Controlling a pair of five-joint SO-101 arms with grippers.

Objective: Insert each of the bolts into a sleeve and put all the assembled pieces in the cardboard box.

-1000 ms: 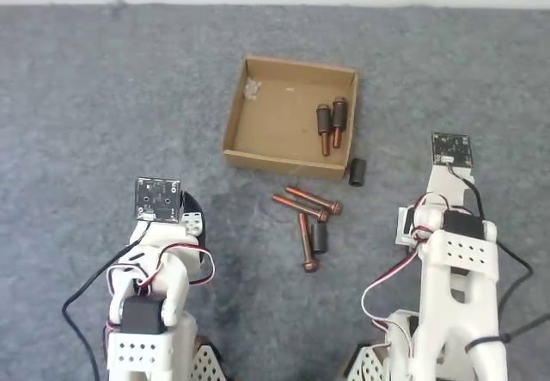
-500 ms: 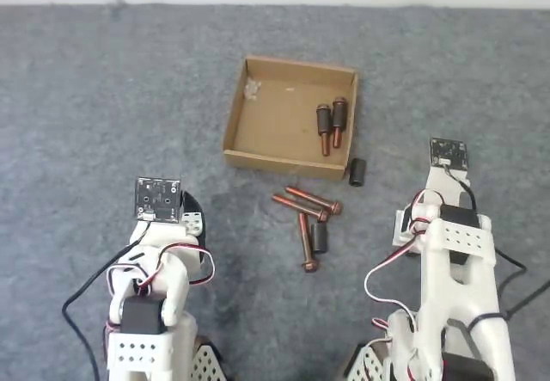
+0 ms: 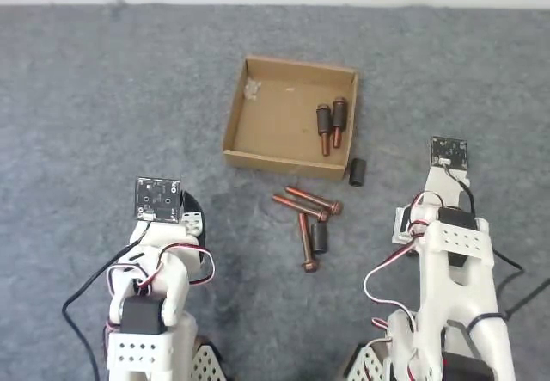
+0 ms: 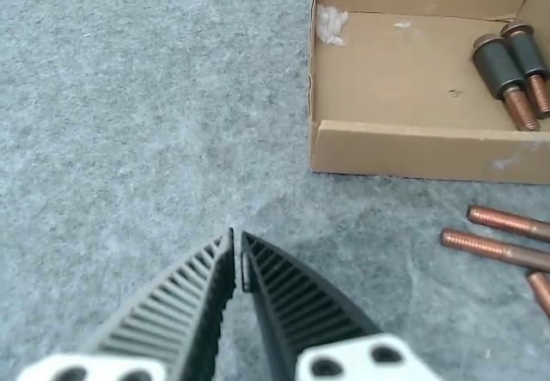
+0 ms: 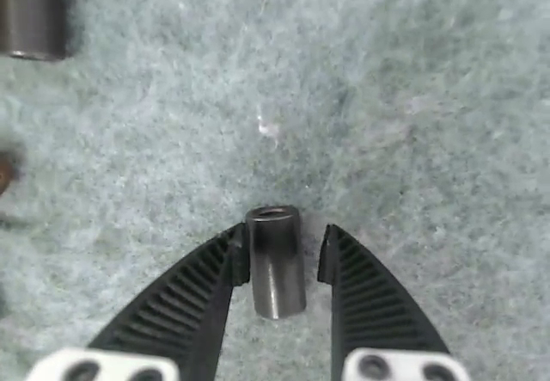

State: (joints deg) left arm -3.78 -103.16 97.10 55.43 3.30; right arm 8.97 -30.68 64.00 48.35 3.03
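A dark sleeve [image 5: 275, 261] sits between the fingers of my right gripper [image 5: 285, 230], which is open; one finger touches it and a gap shows at the other. A second loose sleeve [image 3: 357, 171] [image 5: 30, 11] lies by the corner of the cardboard box [image 3: 284, 162]. Two assembled pieces [image 3: 324, 123] [image 4: 498, 63] rest inside the box [image 4: 430, 150]. Two bare bolts [image 3: 311, 198] [image 4: 507, 220] lie in front of the box. A third bolt [image 3: 307, 243] lies against another sleeve [image 3: 320, 236]. My left gripper [image 4: 236, 248] is shut on nothing, over bare carpet left of the box.
Grey carpet covers the table. The left arm [image 3: 159, 226] stands at the near left, the right arm [image 3: 451, 235] at the near right. A small white scrap [image 4: 331, 24] lies in the box's far left corner. A white wall runs along the far edge.
The right arm has changed posture, its wrist drawing back slightly toward the near edge. The left arm and the loose parts have not moved.
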